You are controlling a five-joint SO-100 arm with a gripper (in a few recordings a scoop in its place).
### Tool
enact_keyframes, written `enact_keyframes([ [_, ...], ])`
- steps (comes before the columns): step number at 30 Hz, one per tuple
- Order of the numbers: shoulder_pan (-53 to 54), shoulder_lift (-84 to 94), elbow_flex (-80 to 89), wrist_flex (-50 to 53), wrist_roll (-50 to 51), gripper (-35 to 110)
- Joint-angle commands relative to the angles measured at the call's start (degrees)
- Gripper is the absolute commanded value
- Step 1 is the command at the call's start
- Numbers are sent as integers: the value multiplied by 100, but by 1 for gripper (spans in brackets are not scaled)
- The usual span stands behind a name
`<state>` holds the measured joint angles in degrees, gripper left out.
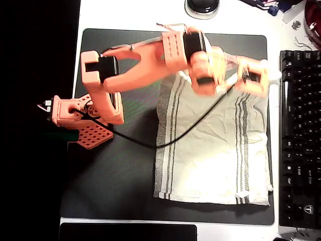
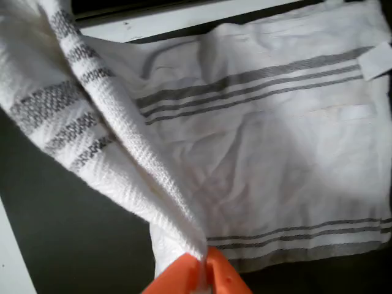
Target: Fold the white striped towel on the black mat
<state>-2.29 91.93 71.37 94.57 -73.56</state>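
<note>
The white striped towel (image 1: pixel 210 150) lies spread on the right half of the black mat (image 1: pixel 115 175), with its grey stripe groups running near its left and right edges. My orange gripper (image 1: pixel 258 78) is at the towel's top right corner, blurred in the overhead view. In the wrist view the gripper (image 2: pixel 202 272) is shut on a pinch of the towel (image 2: pixel 275 153). A striped fold rises from the fingers toward the upper left. The rest of the cloth lies flat and wrinkled on the mat (image 2: pixel 61 245).
A black keyboard (image 1: pixel 301 135) runs along the mat's right side. A smaller dark pad (image 1: pixel 128 232) sits at the bottom edge and a round dark object (image 1: pixel 202 6) at the top. The arm's base (image 1: pixel 75 113) stands at the mat's left, its black cable (image 1: pixel 150 143) crossing onto the towel.
</note>
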Motion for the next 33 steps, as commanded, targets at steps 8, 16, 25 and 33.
enact_keyframes([
  [8, 1960, -422, -589, -70, -1327, 0],
  [16, 3006, -1257, -70, -888, -1960, 1],
  [25, 3533, -1415, 369, -1494, -2399, 1],
  [33, 3753, -1292, 1063, -2145, -2646, 9],
])
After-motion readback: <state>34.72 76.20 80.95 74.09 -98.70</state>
